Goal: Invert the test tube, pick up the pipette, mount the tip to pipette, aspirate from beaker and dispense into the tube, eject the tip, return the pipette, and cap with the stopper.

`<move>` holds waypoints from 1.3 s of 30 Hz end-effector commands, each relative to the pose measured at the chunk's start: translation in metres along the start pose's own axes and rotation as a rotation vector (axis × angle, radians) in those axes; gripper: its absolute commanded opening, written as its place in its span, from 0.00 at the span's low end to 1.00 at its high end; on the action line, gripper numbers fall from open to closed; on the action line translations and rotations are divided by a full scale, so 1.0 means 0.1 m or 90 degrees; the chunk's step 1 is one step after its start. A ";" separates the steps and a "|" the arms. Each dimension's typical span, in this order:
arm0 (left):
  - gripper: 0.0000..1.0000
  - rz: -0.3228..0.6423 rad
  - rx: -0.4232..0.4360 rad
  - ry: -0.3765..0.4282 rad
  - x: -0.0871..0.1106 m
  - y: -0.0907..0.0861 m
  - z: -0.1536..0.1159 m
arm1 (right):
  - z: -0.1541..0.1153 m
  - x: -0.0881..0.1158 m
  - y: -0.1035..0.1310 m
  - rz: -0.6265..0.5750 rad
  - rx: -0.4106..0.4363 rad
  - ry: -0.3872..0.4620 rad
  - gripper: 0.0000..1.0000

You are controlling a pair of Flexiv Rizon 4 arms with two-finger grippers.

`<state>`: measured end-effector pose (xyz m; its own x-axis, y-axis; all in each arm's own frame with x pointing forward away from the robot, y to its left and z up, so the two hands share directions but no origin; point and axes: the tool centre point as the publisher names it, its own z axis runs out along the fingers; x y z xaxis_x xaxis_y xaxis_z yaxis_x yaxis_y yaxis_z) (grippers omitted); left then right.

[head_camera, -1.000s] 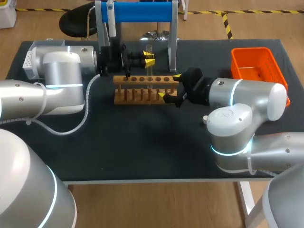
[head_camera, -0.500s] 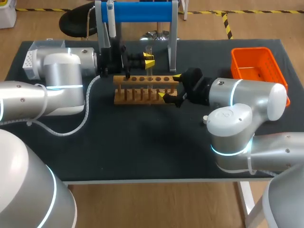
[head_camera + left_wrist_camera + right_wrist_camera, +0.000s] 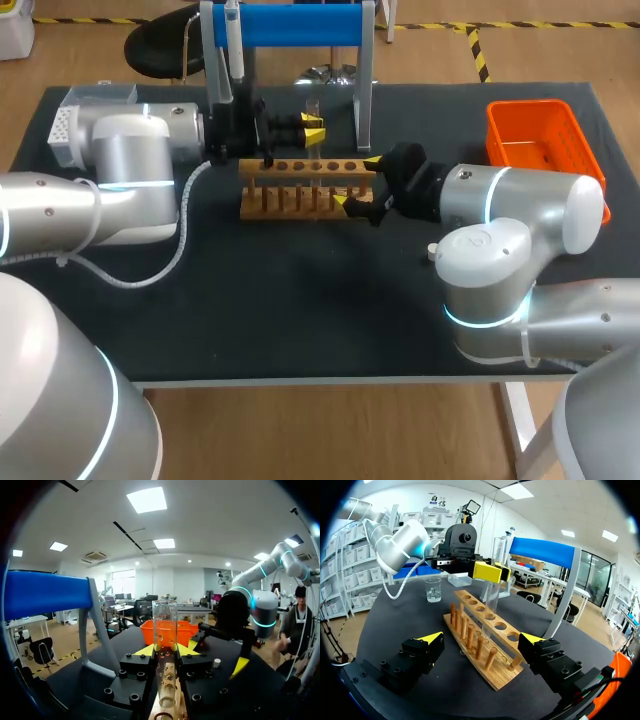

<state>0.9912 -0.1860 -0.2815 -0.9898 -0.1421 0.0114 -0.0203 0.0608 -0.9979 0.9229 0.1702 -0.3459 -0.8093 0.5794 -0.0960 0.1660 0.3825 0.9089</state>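
A clear test tube (image 3: 313, 108) stands upright over the wooden rack (image 3: 300, 190), with my left gripper (image 3: 312, 127) shut on it. In the left wrist view the tube (image 3: 164, 630) rises between the yellow tips of the left gripper (image 3: 166, 651). In the right wrist view the tube (image 3: 493, 597) reaches down to one of the rack's (image 3: 480, 636) holes; whether its end is inside I cannot tell. My right gripper (image 3: 357, 182) (image 3: 482, 639) stands open at the rack's right end, holding nothing. The pipette (image 3: 232, 40) hangs on the blue stand (image 3: 290, 22).
A beaker (image 3: 433, 589) stands on the far side of the rack from my right gripper. An orange basket (image 3: 545, 140) sits at the table's right rear, a white tip box (image 3: 62, 125) at the left rear, and a small white stopper (image 3: 431, 250) beside my right arm.
The left gripper with the tube has shifted very slightly above the rack. The right arm has not moved.
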 end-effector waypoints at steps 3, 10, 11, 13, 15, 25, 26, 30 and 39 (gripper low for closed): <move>0.00 0.003 0.004 0.006 -0.04 0.03 0.00 | -0.01 0.00 -0.01 0.000 -0.001 0.001 1.00; 0.00 0.023 0.008 0.016 -0.04 0.04 -0.01 | -0.01 0.00 -0.01 0.000 -0.001 0.001 1.00; 0.00 0.024 0.008 0.017 -0.04 0.04 0.00 | -0.01 0.00 -0.01 0.000 -0.001 0.001 1.00; 0.00 0.030 0.010 0.019 -0.04 0.03 0.00 | -0.01 0.00 -0.01 0.000 -0.001 0.001 1.00; 0.00 0.031 0.009 0.021 -0.04 0.03 0.00 | -0.01 0.00 -0.01 0.000 -0.001 0.001 1.00; 0.00 0.023 0.006 0.025 -0.03 0.05 0.00 | -0.01 0.00 -0.01 0.000 -0.001 0.001 1.00; 0.00 0.022 0.005 0.025 -0.03 0.06 0.00 | -0.01 0.00 -0.01 0.000 -0.001 0.001 1.00; 0.00 0.020 0.005 0.027 -0.03 0.06 0.01 | -0.01 0.00 -0.01 0.000 -0.001 0.001 1.00; 0.00 0.016 0.005 0.033 -0.03 0.08 0.02 | -0.01 0.00 -0.01 0.000 -0.001 0.001 1.00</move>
<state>0.9905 -0.1872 -0.2885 -0.9949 -0.0996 -0.0132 0.0076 0.0567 -0.9984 0.9229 0.1702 -0.3459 -0.8093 0.5794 -0.0960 0.1660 0.3825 0.9089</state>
